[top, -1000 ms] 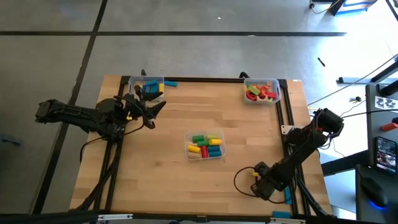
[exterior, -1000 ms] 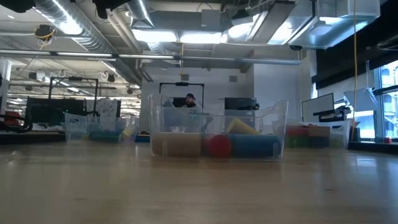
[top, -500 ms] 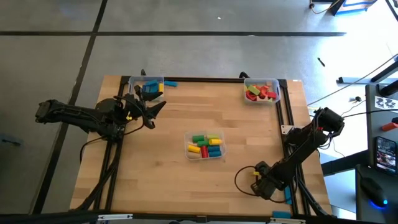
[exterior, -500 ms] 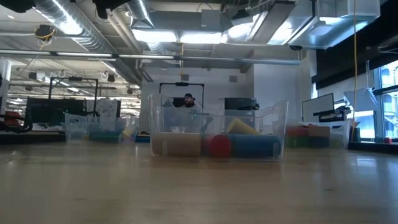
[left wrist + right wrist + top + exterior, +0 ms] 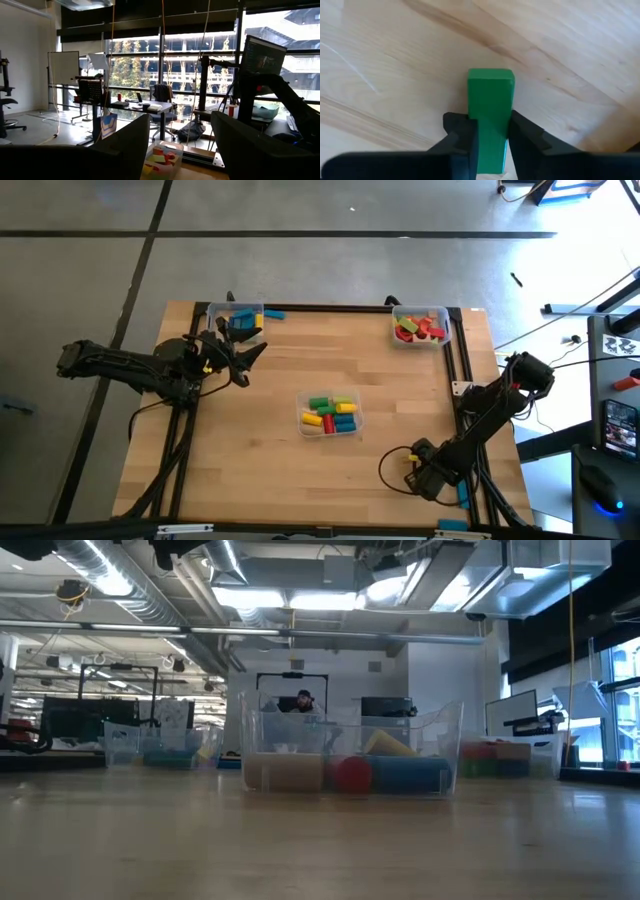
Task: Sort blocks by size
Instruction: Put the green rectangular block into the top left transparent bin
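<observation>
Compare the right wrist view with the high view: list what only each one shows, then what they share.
Only the right wrist view: a green block between the right gripper's fingers, on the wood.
Only the high view: three bins of blocks, and the left gripper, open, beside the far-left bin.
Both: the wooden table and the right arm.

The right arm folded low over the near right corner of the desk (image 5: 250, 480), its claw (image 5: 492, 142) pointed down at the wood with both fingers (image 5: 465, 137) pressed against a green block (image 5: 490, 100). The left arm stretched in from the desk's far left side, its claw (image 5: 250, 352) spread wide and holding nothing.
</observation>
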Robot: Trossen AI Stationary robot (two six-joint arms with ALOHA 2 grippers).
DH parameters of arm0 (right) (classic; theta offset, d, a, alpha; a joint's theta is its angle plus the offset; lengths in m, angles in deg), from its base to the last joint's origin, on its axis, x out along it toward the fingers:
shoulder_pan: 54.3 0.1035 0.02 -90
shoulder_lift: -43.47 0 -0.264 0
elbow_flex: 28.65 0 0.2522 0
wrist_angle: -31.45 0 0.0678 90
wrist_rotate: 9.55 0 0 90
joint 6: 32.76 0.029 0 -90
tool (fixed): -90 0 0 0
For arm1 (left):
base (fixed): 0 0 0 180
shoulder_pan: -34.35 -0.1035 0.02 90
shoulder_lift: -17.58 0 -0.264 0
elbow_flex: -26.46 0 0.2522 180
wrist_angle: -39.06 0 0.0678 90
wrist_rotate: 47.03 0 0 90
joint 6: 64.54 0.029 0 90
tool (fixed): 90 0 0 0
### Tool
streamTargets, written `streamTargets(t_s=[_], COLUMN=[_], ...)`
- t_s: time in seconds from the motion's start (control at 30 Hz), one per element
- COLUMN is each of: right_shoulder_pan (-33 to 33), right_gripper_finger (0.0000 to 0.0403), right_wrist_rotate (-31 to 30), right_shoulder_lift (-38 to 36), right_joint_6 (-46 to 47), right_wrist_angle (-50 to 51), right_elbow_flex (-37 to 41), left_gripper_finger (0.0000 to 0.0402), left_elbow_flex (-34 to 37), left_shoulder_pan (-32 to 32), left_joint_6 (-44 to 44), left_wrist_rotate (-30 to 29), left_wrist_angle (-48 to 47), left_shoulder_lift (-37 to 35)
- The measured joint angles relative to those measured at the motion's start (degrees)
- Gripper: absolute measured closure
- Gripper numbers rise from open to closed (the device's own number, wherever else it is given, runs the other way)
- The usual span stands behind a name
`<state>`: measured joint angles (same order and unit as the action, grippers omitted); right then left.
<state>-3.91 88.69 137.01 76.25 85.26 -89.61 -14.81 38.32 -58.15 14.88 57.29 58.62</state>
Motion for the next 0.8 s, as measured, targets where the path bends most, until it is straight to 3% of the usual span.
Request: streamTargets(t_s=[0.5, 0.8], right_shoulder_pan=[-0.1, -0.2], right_gripper_finger=[0.0309, 0.031], right_wrist_rotate=[0.2, -2.7], right_shoulder_lift=[-1.4, -4.6], right_joint_6=[-0.2, 0.1], right_wrist_angle=[-0.9, -1.0], right_elbow_flex=[0.2, 0.3], left_gripper_finger=[0.0192, 0.0192], left_elbow_flex=[0.0, 0.0], left_shoulder_pan=[0.0, 0.0], left_joint_6=[0.0, 0.0], left_wrist_rotate=[0.0, 0.0], left_wrist_angle=[0.0, 0.0], left_shoulder_lift=[0.0, 0.0])
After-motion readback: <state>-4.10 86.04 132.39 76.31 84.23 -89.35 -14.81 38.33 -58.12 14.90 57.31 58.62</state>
